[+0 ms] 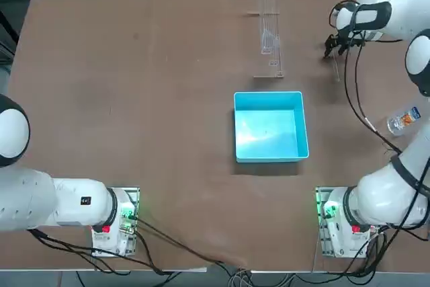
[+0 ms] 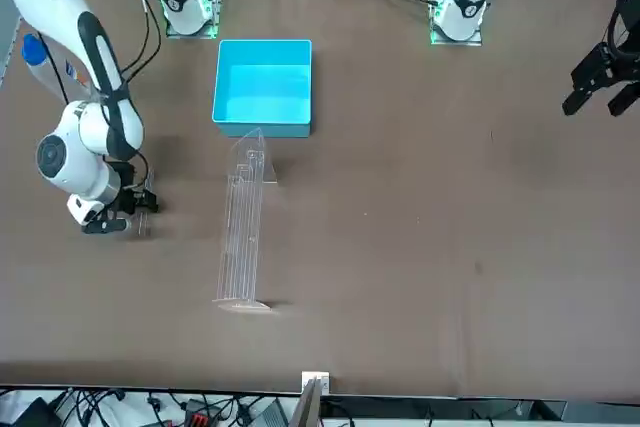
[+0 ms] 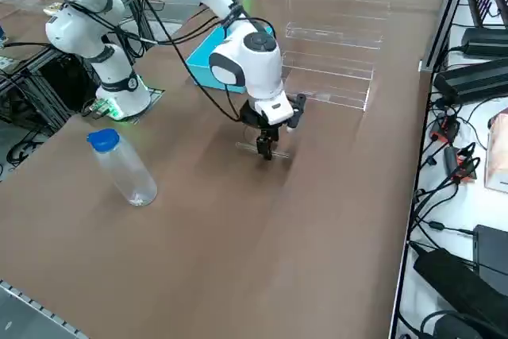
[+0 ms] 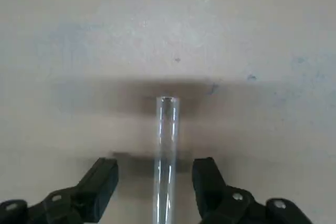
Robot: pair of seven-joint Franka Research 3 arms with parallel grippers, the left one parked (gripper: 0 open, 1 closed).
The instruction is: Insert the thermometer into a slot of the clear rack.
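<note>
Transparent thermometer lies between the open right pincer's fingers.

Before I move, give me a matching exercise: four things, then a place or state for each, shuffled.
1. Right gripper
2. Thermometer
3. Clear rack
4. Bottle

A. Beyond the blue bin, seen from the arms' bases
B. Has a blue cap
C. Seen between the jaws, ungripped
D. Jaws open, over the table's right part

Pairs: 1-D, 2-C, 3-A, 4-B
</note>
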